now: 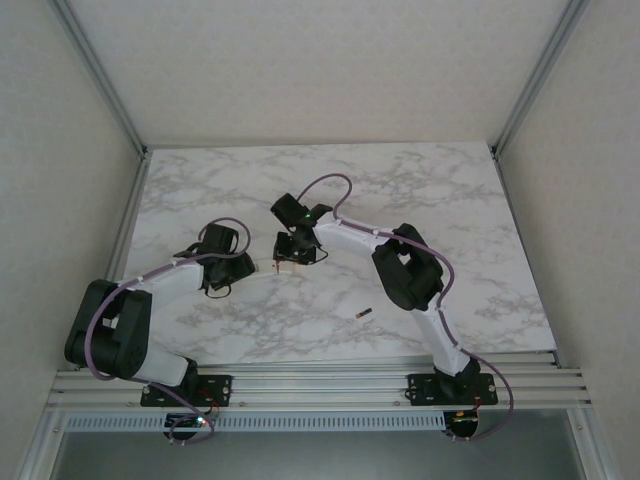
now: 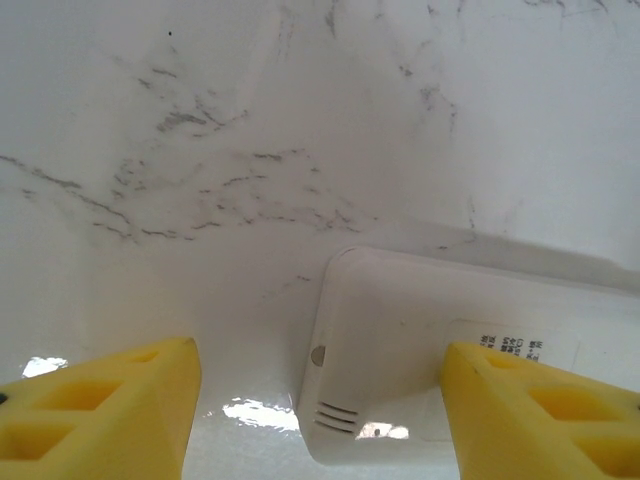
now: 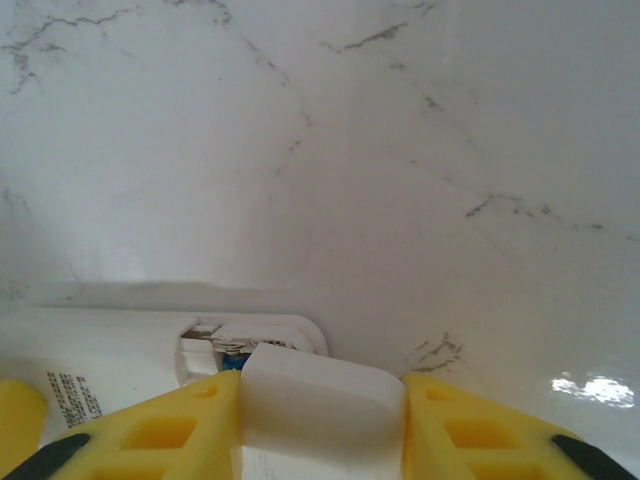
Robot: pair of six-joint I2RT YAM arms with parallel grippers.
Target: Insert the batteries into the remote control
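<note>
I've got R gripper (image 3: 322, 388) pinched on the white batt cover (image 3: 320, 405) just off the open bay (image 3: 222, 345), prob to leave it clear for loading, L gripper (image 2: 318, 352) wide astride the remote (image 2: 420, 325) to steady it, one battery (image 1: 363, 315) loose on table (image 1: 450, 200).

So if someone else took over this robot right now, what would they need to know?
Left fingers: open over one end of the remote, not gripping.
Right fingers: shut on a white piece, probably the battery lid.
Remote lies on the table, compartment open.
One battery lies loose on the table by the right arm.
Left to do: load batteries, refit lid; whether any are in yet, I can't tell.
</note>
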